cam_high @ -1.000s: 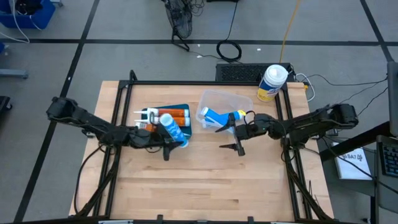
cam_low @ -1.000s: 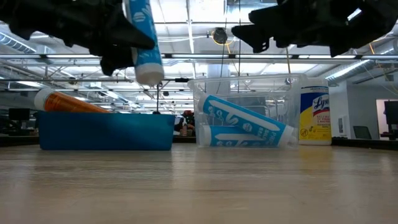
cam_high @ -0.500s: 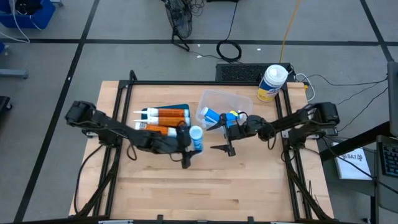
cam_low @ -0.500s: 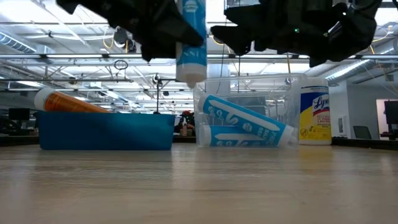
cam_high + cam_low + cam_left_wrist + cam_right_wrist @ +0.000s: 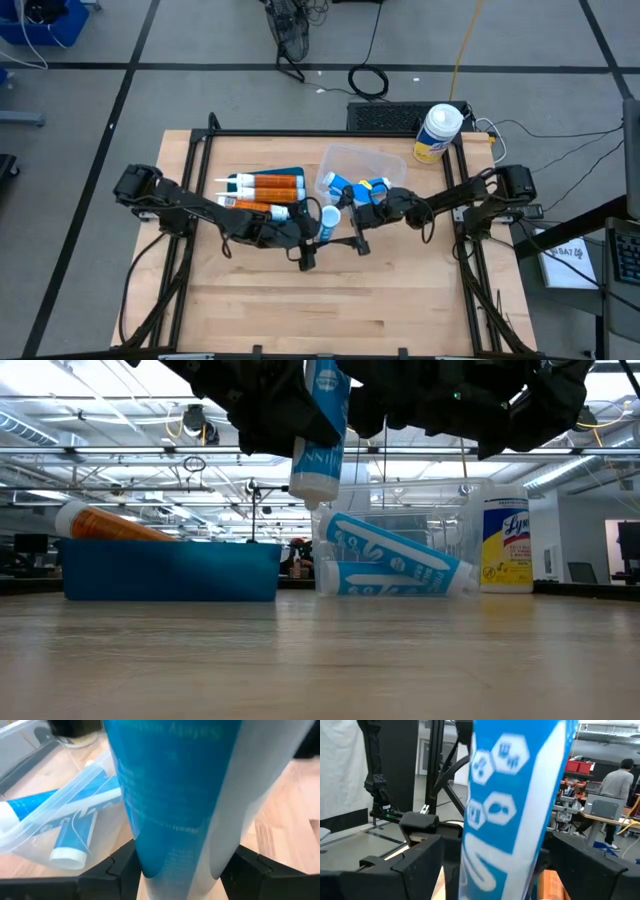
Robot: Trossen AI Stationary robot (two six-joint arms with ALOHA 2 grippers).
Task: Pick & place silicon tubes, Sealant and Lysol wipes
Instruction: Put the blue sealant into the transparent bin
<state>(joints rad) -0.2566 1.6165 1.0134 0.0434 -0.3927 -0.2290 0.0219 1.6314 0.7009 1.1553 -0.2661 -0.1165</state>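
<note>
Left gripper (image 5: 312,243): your left arm reaches to mid-table; its fingers are clamped on a slim blue-and-white plastic tube (image 5: 322,425), held upright above the wood, white cap end down.
Held tube, close up: it fills your left wrist view (image 5: 180,795) and stands between the right gripper's fingers in the right wrist view (image 5: 512,805).
Right gripper (image 5: 352,226): your right arm comes in from the right, jaws spread wide on either side of that same tube; you can't tell if they touch it.
Wooden table (image 5: 380,300): bare light planks in front of both arms.
Blue rectangular tray (image 5: 170,570): left of centre, holding orange tubes with white ends (image 5: 268,185).
Clear plastic bin (image 5: 365,160): right of the tray, behind the grippers, two more blue-and-white tubes (image 5: 395,555) lying slanted inside.
Lysol wipes, yellow canister with white domed top (image 5: 438,132): upright at the far right corner, beside the bin, apart from both grippers.
Room beyond: a person in grey (image 5: 618,782) stands at a bench.
</note>
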